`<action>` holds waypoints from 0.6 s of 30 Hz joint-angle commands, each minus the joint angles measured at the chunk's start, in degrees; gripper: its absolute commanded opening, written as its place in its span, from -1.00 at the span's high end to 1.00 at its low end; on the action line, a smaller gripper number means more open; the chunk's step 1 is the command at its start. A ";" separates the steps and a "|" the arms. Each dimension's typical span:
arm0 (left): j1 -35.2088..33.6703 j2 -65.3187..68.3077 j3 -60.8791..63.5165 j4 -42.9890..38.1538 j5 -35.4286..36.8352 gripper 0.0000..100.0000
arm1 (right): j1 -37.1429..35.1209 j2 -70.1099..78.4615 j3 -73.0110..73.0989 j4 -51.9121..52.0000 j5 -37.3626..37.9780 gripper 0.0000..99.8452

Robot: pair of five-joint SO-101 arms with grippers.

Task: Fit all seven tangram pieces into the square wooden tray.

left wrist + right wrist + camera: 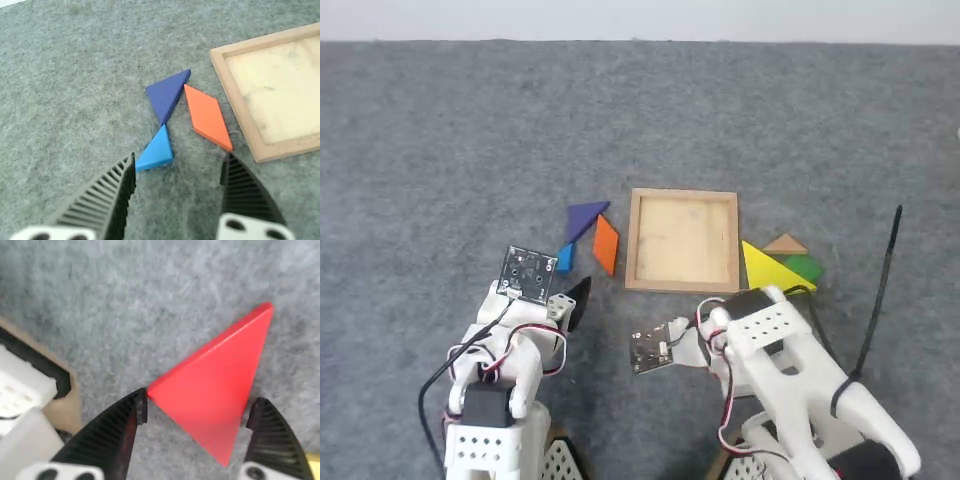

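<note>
**As things stand, nothing is gripped**

My right tool (pixel 200 404) stands released astride the red triangle (pixel 215 385) on the table (pixel 420 150). My left tool (pixel 180 159), released too, hangs just short of the blue triangle (pixel 156 152), near the wooden tray (pixel 632 240).

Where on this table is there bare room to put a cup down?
The grey mat beyond the tray's far rim is bare, as is the tray's floor. Crowded: purple triangle, orange piece and blue triangle left of the tray; yellow triangle, tan triangle and green piece right of it; both arms in front.
</note>
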 commanded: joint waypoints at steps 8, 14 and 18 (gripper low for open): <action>-0.18 -0.88 -0.57 0.53 -0.26 0.46 | -6.64 -1.63 2.46 -4.44 -6.95 0.36; -0.18 -0.88 -0.57 0.53 -0.26 0.46 | -5.23 -1.63 3.16 -4.44 -6.51 0.61; -0.18 -0.88 -0.57 0.53 -0.26 0.46 | -3.47 -1.63 3.43 -4.00 -3.96 0.62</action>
